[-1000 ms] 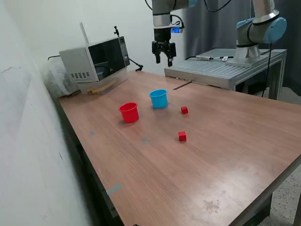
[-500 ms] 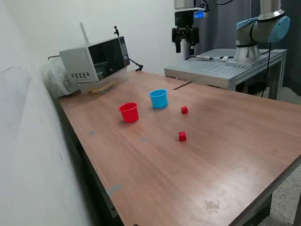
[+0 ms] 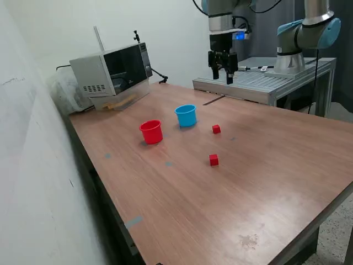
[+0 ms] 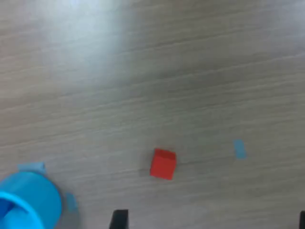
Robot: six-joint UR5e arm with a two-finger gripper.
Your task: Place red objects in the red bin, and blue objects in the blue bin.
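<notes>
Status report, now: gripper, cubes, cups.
Gripper open, empty, high above the table's far side. Two red cubes loose on the table, outside the red cup and blue cup. No blue cubes in view. Nothing blocking.

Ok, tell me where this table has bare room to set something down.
The table is bare from the red cubes to its near edge, also on the exterior view's right. It is crowded only around the red cup, blue cup and microwave.
</notes>
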